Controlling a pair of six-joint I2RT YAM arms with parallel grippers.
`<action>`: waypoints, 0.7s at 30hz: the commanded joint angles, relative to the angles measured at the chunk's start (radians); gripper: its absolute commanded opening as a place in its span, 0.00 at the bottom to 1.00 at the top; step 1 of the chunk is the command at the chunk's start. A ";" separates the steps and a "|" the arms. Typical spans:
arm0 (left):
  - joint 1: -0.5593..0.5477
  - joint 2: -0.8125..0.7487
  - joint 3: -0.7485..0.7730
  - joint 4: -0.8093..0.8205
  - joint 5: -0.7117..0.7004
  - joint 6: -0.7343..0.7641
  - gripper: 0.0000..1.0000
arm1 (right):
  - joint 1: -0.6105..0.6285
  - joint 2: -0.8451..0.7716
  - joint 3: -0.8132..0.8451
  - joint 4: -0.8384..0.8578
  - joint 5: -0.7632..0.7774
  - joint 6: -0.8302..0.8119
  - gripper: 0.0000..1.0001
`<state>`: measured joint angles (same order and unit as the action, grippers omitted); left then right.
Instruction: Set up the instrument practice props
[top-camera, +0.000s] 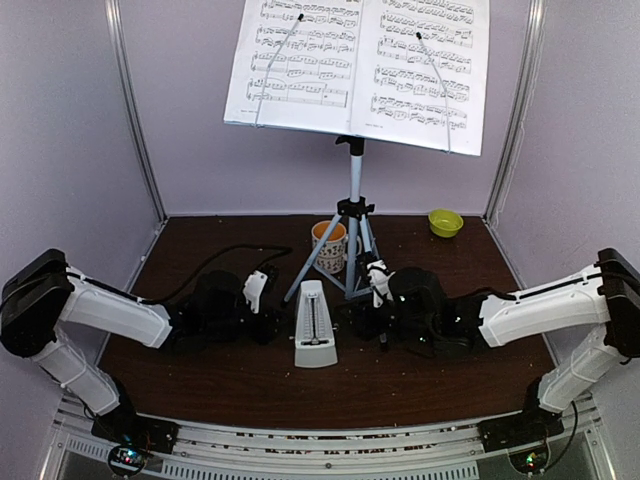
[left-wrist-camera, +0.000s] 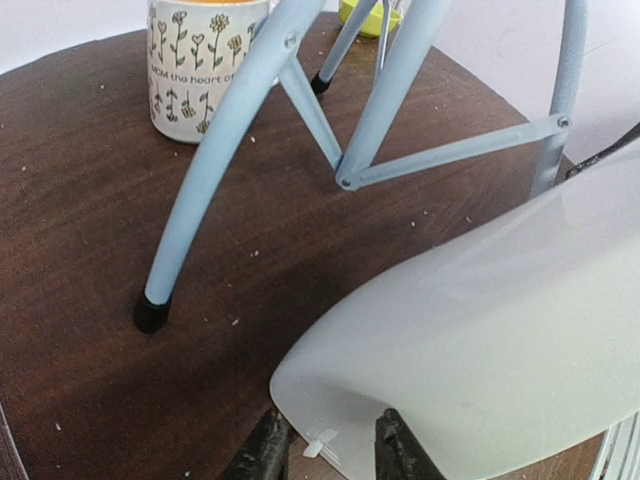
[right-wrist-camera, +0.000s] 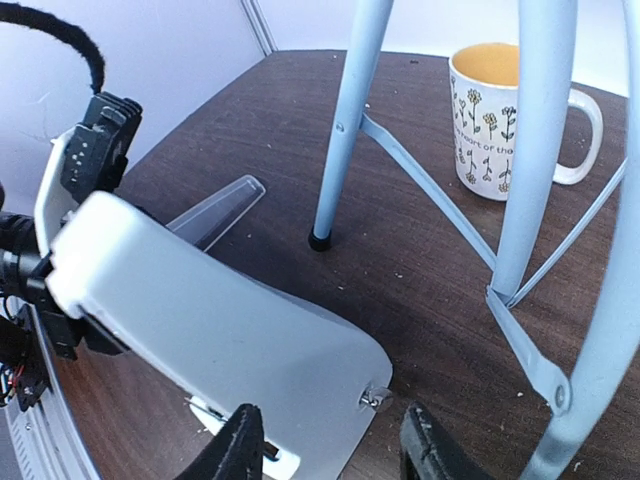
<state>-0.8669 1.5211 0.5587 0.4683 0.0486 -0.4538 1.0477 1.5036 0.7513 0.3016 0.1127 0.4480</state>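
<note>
I see the small white pyramid metronome (top-camera: 314, 326) upright on the dark wooden surface (top-camera: 200, 375), just near of the grey tripod music stand (top-camera: 354, 180), flanked on both sides, I judge to steady it. The right end effector (right-wrist-camera: 330, 452) is parted loosely astride its upper part. The left end effector (left-wrist-camera: 330, 455) is narrower, and I cannot tell if it grips.
</note>
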 joint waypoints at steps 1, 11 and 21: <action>0.009 -0.041 0.038 -0.048 -0.035 0.049 0.31 | 0.005 -0.099 -0.050 0.006 -0.007 -0.017 0.55; 0.011 -0.080 0.045 -0.057 -0.049 0.042 0.37 | 0.069 -0.094 -0.040 0.117 -0.043 0.003 0.86; 0.011 -0.081 0.047 -0.053 -0.037 0.049 0.38 | 0.091 0.032 0.065 0.125 -0.015 -0.001 0.79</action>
<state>-0.8631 1.4528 0.5823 0.3874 0.0105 -0.4191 1.1347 1.5070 0.7700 0.4011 0.0765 0.4484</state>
